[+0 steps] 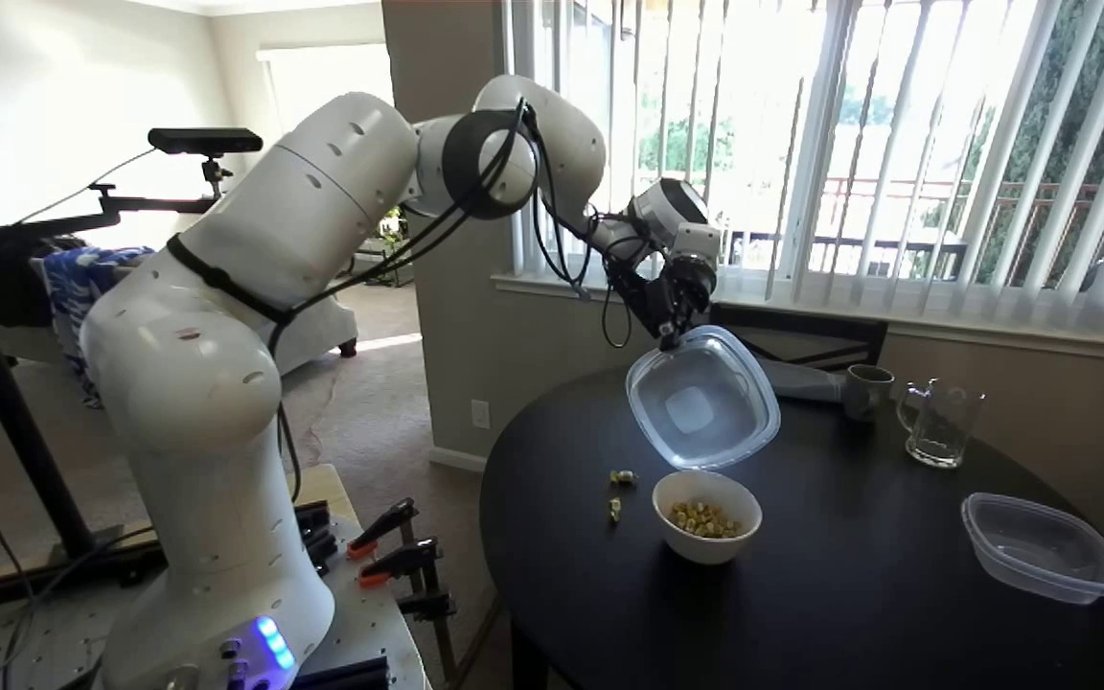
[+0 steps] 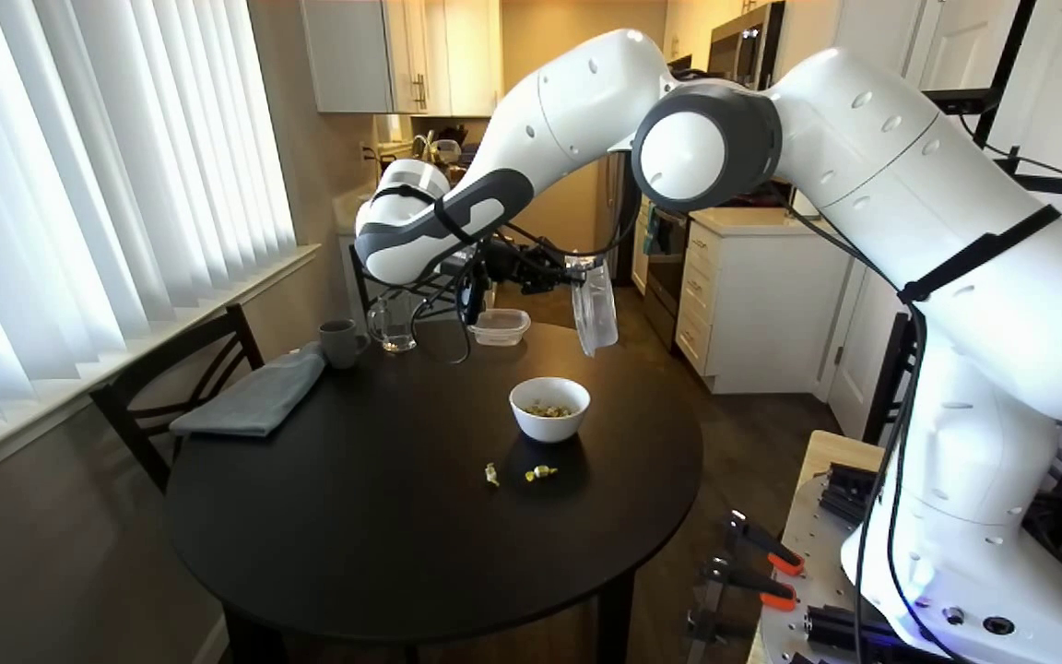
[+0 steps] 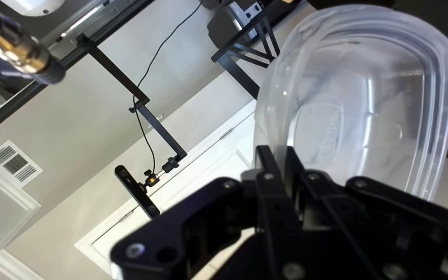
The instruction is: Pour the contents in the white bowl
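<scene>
- Wrist view: the pincer [image 3: 278,155] has its two fingers drawn almost together, with the rim of a clear tub [image 3: 358,93] nipped between them.
- The clear tub is tipped up on edge, higher than the white bowl [image 1: 705,549] and near it; in an exterior view a gap shows between the clear tub [image 2: 595,309] and the white bowl.
- The contents [image 1: 703,518], a small heap of yellowish-brown bits, lie inside the white bowl.
- The white bowl stands upright on a dark round counter [image 1: 562,594].
- Two wrapped sweets [image 2: 540,473] lie on the counter near the white bowl, apart from it.
- A shallow clear container [image 1: 1041,551] stands on the counter, well apart from the white bowl and to its right in an exterior view.
- A grey mug [image 1: 867,393] and a glass mug [image 1: 940,426] stand behind and to the right of the white bowl, both well apart from it, in an exterior view.
- A grey-blue cloth [image 2: 259,401] lies well apart from the white bowl, to its left in an exterior view.
</scene>
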Robot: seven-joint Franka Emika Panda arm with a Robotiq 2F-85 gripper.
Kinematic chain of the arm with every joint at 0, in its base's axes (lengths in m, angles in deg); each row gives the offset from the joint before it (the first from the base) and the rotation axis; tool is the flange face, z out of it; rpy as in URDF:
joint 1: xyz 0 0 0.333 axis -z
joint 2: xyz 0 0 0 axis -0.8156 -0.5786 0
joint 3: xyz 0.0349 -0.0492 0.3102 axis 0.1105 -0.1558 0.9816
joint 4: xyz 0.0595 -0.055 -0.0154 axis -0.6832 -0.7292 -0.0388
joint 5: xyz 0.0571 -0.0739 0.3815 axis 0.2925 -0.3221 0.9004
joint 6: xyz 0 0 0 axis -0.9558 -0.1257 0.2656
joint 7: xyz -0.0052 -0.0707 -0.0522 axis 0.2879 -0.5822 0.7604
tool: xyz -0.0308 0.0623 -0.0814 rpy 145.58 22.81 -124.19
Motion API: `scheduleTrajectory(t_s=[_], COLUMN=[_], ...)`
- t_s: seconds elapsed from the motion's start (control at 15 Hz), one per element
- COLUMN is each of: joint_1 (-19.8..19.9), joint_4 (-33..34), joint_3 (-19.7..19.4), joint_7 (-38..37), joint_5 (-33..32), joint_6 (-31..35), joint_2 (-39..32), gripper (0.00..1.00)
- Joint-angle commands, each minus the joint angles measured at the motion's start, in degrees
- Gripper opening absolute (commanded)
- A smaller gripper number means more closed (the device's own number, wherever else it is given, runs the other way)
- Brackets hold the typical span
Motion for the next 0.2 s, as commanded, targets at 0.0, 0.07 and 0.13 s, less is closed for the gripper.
scheduleTrajectory(t_s=[0.0,0.07,0.13], joint_1=[-0.3,-0.3,-0.4], joint_4=[1.6,1.7,1.8], joint_3=[-0.3,-0.2,-0.2], joint_7=[1.5,1.4,1.5], joint_5=[-0.8,-0.7,-0.7], joint_6=[-2.0,-2.1,-2.4], joint_2=[-0.7,-0.6,-0.6], gripper=[0.02,0.02,0.02])
